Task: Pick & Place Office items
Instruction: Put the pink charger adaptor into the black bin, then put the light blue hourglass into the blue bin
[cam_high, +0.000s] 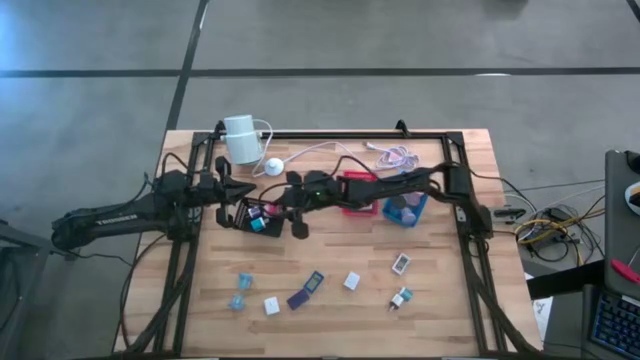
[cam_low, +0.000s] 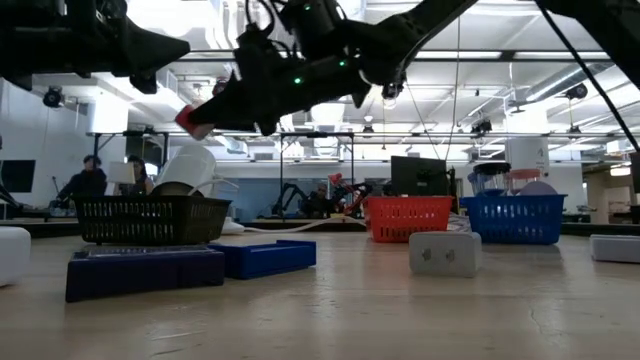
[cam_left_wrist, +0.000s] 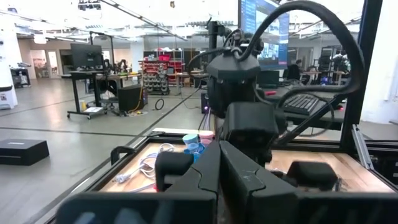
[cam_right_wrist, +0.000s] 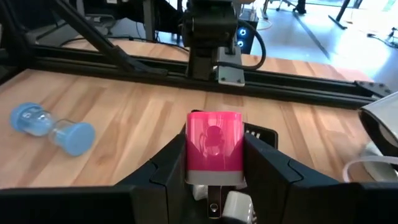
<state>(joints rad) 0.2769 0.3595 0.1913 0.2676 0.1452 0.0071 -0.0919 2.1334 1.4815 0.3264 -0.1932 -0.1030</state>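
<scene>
Fingers of the right gripper (cam_right_wrist: 214, 163) clamp a pink office item (cam_right_wrist: 214, 148) above the black tray (cam_high: 262, 217), centre-left; next, lower and release. Left gripper (cam_left_wrist: 219, 180) waits, fingers together.

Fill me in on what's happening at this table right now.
The right gripper holds a pink item between its fingers, raised over the black tray near the table's middle. The left gripper is shut and empty, hanging just left of that tray. Several small office items, such as a white piece, still lie loose on the wooden table.
</scene>
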